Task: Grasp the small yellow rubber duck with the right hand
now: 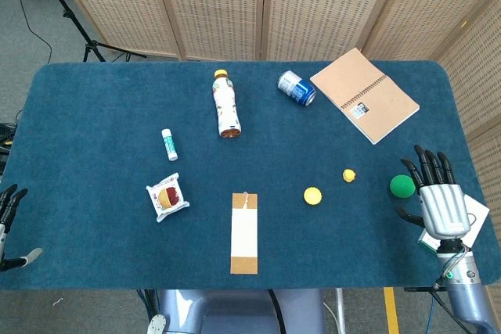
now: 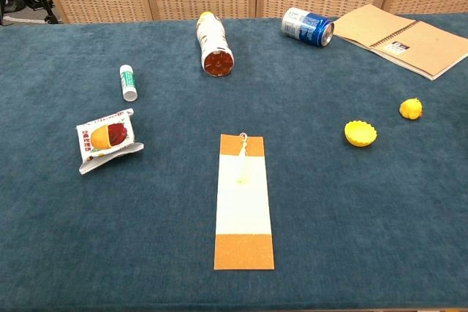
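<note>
The left hand [image 1: 9, 207] peeks in at the far left edge of the blue counter [image 1: 94, 115] in the head view. Its dark fingers [image 1: 11, 199] show, and the hand is open. Nothing is in them that I can see.

Well away from those fingers lies a snack packet [image 2: 108, 139] with a red and yellow picture on it. Farther back is a small white tube [image 2: 128, 82] with a green label. Next comes a long card [image 2: 243, 201], white with orange-brown ends and a little string at the top. Behind it a bottle [image 2: 213, 44] with a yellow lid lies on its side, its bottom turned to the chest camera.

A blue can [image 2: 308, 26] lies on its side too, just beside a brown spiral notebook [image 2: 409, 39].

A yellow cup-shaped thing [image 2: 360, 134] sits near the small yellow rubber duck [image 1: 349, 175]. The duck sits on the counter, off to the left of the right hand's fingers and apart from them. Nothing touches it.

A green ball [image 1: 402, 186] sits just beside the right hand [image 1: 440, 202], close to the fingertips. The right hand lies at the right edge of the counter with its dark fingers [image 1: 430, 165] spread apart, holding nothing. Under the hand is a white card [image 1: 474, 217].
</note>
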`<state>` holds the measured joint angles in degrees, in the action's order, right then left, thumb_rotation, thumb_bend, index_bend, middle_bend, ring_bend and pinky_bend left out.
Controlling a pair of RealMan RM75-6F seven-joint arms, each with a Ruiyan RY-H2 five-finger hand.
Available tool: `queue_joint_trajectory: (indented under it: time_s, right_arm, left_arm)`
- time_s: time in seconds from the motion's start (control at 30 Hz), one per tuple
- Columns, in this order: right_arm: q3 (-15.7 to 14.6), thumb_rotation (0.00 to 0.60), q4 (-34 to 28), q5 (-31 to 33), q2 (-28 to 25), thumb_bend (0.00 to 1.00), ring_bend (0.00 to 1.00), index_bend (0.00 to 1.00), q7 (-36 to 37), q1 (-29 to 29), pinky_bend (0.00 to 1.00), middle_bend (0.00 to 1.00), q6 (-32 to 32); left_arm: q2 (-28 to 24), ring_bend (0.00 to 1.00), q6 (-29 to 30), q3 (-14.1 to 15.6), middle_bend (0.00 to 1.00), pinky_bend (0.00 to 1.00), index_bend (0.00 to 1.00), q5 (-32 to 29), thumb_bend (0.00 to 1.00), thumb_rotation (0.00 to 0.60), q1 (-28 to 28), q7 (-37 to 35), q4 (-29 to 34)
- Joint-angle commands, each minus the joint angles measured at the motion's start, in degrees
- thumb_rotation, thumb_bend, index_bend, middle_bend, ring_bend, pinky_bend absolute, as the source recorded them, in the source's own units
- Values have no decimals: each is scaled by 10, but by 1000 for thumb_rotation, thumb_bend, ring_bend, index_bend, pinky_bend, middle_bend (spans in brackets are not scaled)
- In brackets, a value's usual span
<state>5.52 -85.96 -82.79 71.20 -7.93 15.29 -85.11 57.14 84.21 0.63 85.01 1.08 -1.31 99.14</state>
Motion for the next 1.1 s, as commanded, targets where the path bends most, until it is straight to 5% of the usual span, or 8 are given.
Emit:
queue_joint_trajectory:
  time_s: [0.03,0.27,0.53,0.77,1.1]
  right_arm:
    - [3,600,-4,8,-4,131,0,148,7,0,0,0,14]
    - [5,600,-1,6,-9,131,0,168,31,17,0,0,56]
    - [30,600,84,26,26,280,0,387,106,104,0,0,199]
    - [47,600,170,62,77,347,0,391,133,161,0,0,297]
    - [42,600,253,82,137,350,0,391,123,193,0,0,352]
  left_arm:
    - [0,0,-1,0,0,0,0,0,0,600,0,0,-1]
    - [0,0,-6,0,0,0,0,-5,0,600,1,-3,-3]
    - [1,0,-13,-3,0,0,0,-12,0,600,5,-1,-3]
    - [5,0,-22,-9,0,0,0,-29,0,600,9,11,0]
    - [7,0,-34,-12,0,0,0,-43,0,600,14,18,1]
